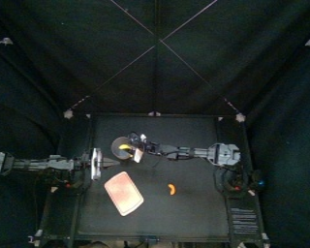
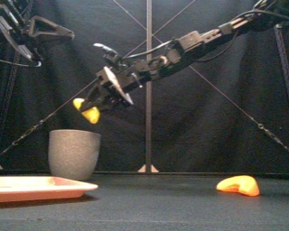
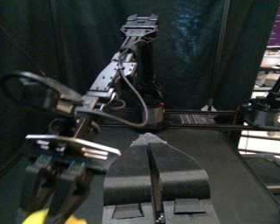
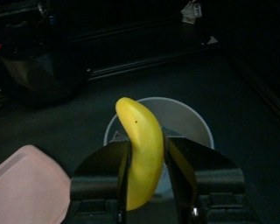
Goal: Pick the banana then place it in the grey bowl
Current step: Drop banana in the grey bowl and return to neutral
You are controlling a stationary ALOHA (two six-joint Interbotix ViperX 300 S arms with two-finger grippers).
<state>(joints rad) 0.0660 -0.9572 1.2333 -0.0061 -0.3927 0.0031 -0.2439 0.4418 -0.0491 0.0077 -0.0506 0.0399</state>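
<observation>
Pinching a curved yellow toy banana (image 4: 140, 131), the right arm's jaws hang with the tall grey speckled cup (image 2: 75, 153) below them, seemingly aligned for release.

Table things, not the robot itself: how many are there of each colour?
Yellow: 1, the banana, held up in the air
Grey: 1, the tall cup
Pink: 1, the flat tray
Orange: 1, a small toy
Total: 4
</observation>
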